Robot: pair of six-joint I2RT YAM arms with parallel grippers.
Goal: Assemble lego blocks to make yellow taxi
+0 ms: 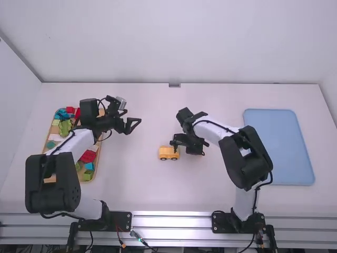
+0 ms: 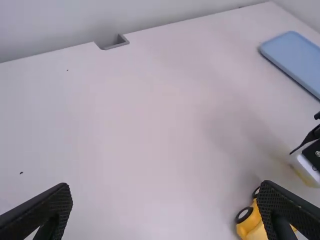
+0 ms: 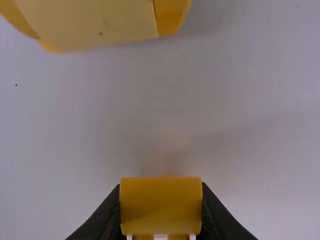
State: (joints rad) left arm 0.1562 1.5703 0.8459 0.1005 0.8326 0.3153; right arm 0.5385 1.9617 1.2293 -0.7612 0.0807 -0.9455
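Right of the block tray, my left gripper (image 1: pixel 132 123) is held over the table, its fingers apart; the left wrist view shows the same gripper (image 2: pixel 167 212) with nothing between the fingertips. At mid-table stands a yellow wheeled car body (image 1: pixel 169 153), seen also as the yellow car (image 2: pixel 252 225) in the left wrist view and as a yellow body (image 3: pixel 95 22) in the right wrist view. Just beside it is my right gripper (image 1: pixel 176 143). In the right wrist view the right gripper (image 3: pixel 161 212) is shut on a yellow block (image 3: pixel 161 202), a short way from the car.
A wooden tray (image 1: pixel 98 158) of red, green, blue and other blocks lies at the left, partly under the left arm. On the right is a light blue mat (image 1: pixel 279 142), partly behind the right arm. A small grey notch (image 1: pixel 174 85) marks the table's far edge.
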